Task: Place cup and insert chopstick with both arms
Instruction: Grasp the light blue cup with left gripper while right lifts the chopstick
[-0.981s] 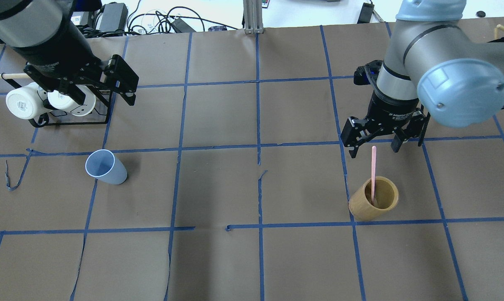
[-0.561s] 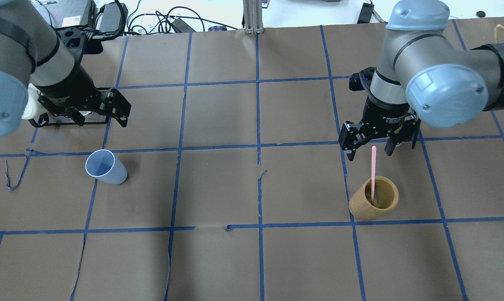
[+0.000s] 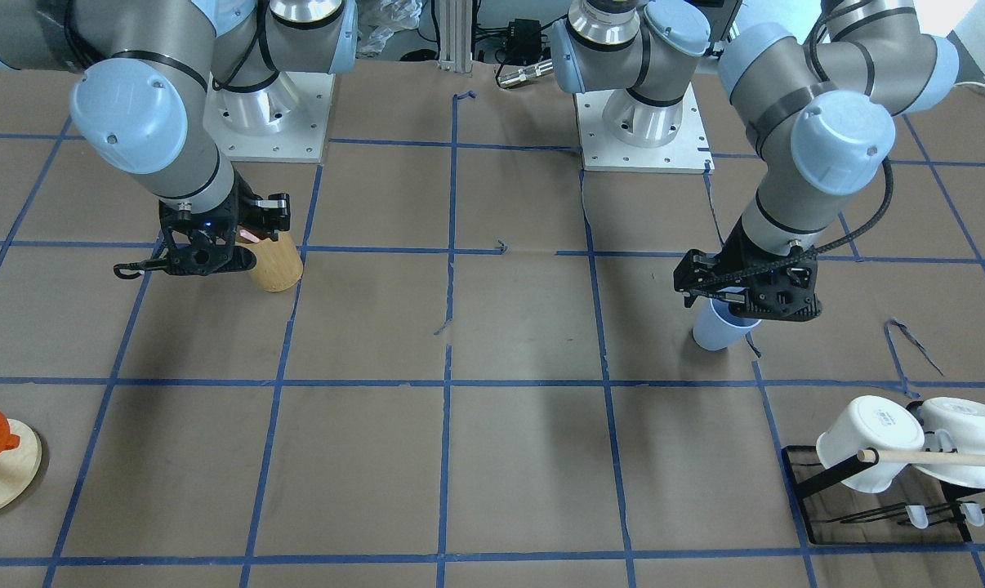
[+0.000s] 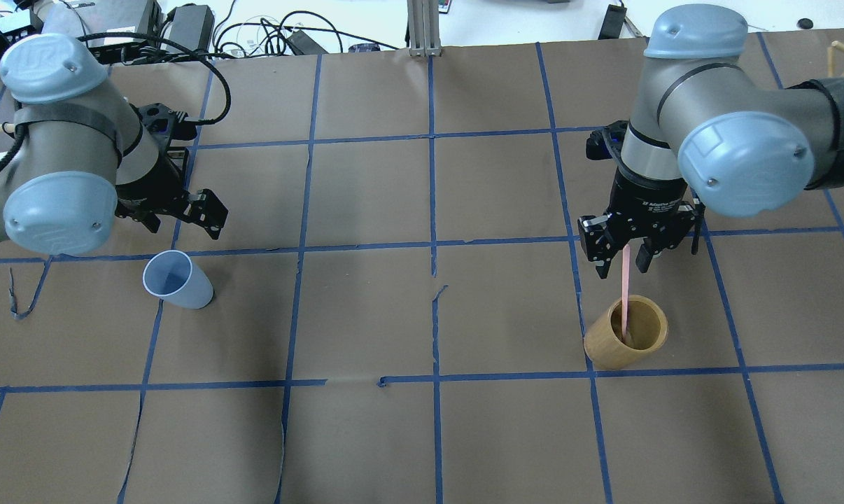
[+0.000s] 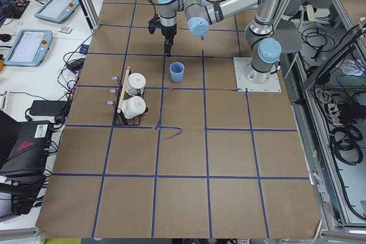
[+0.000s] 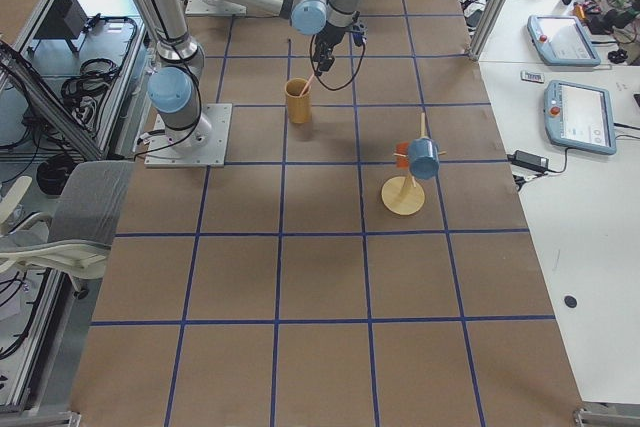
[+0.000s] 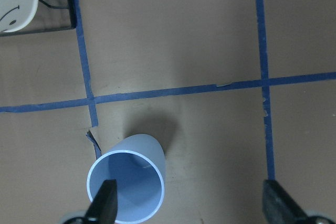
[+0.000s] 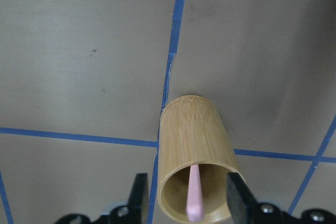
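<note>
Directly above the bamboo cup, the right gripper hangs pointing down, one finger on either side of the pink chopstick. The right wrist view shows the fingers flanking the stick with a gap on each side. The gripper is therefore part-way open and holds nothing. The chopstick stands with its lower end inside the bamboo cup and its upper part rising well clear of the rim. That exposed length is judged the reason for the approach from above.

Well apart from the bamboo cup, on the robot's left of it, the blue cup stands upright on the bench, mouth up, with nothing visible inside. The left gripper hovers over it, spread wide and holding nothing. In the left wrist view one of the fingers sits over the cup's rim while the other is well off to the side, so the gripper is not centred.

Judgement: both pickups are pending. The wide spread suits the cup's girth and the narrower spread suits the thin stick. The left gripper needs a sideways correction before descent, or a finger may strike the rim and tip the cup.

Farther again from the bamboo cup, beyond the blue cup, a black rack carries two white mugs, neither touched by a gripper.
</note>
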Tool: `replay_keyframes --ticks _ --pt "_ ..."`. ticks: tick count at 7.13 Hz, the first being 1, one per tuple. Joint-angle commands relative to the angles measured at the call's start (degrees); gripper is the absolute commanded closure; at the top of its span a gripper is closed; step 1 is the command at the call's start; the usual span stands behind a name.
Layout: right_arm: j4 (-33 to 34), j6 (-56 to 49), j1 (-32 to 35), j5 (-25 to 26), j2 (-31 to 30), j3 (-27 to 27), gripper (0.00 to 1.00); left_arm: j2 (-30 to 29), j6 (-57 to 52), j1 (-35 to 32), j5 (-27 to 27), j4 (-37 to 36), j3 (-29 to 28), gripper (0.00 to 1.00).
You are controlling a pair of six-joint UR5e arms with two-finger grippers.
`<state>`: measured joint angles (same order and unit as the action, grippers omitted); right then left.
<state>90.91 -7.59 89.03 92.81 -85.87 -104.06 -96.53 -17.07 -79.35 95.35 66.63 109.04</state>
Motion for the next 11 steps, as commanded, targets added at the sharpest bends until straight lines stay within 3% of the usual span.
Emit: replay_keyframes --ticks 1,3,5,7,11 --pt "-0.12 0.03 -0.17 0.80 0.00 -0.09 0.85 -3.21 0.11 0.16 0.28 -0.45 1.78 0.05" --pt "-0.03 0.21 0.18 0.01 -0.27 0.08 0.97 -4.01 0.28 0.24 1.32 -0.36 2.49 0.10" --pt "-0.12 -0.23 0.09 0.01 -1.23 1.39 1.00 -4.19 2.03 1.90 1.69 -0.27 3.81 0.19" --pt "-3.96 -0.32 0.09 0.35 -4.56 6.90 0.99 -3.58 1.95 2.27 1.60 -0.45 4.34 1.00" --pt "-13.90 -0.32 0.09 -0.78 -6.68 20.89 1.00 -2.08 6.69 2.00 1.42 -0.45 3.99 1.00"
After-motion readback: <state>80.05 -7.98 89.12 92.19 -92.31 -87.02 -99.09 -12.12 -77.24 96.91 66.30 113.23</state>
